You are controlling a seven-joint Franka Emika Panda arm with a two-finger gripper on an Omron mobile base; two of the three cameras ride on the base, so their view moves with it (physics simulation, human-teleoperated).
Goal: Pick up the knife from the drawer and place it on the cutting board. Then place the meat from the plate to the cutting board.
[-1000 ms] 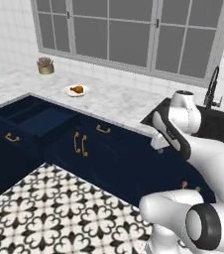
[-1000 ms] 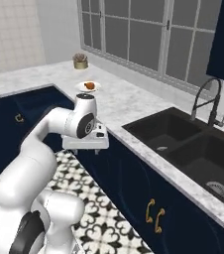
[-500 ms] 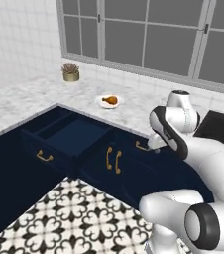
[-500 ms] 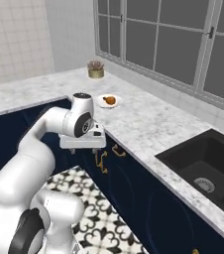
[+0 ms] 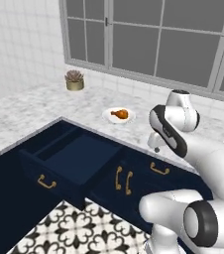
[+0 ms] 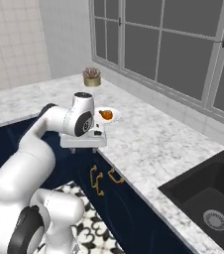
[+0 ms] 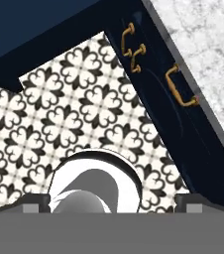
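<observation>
The navy drawer stands pulled out at the counter's corner, brass handle on its front. What shows of its inside is dark, and the knife is hidden. The cutting board is out of view. An orange-brown drumstick, the meat, lies on the small white plate on the marble counter. My gripper hangs open in front of the counter edge, right of the drawer and just short of the plate, pointing down at the floor. Its fingertips stand wide apart with nothing between them.
A potted plant stands at the back by the window. Navy cabinet doors with brass handles sit below the gripper, over patterned floor tiles. A black sink is sunk into the counter at the right.
The whole picture has shifted: the base has driven left along the counter, so the drawer and plate sit closer and the sink has slid right. The gripper stays open.
</observation>
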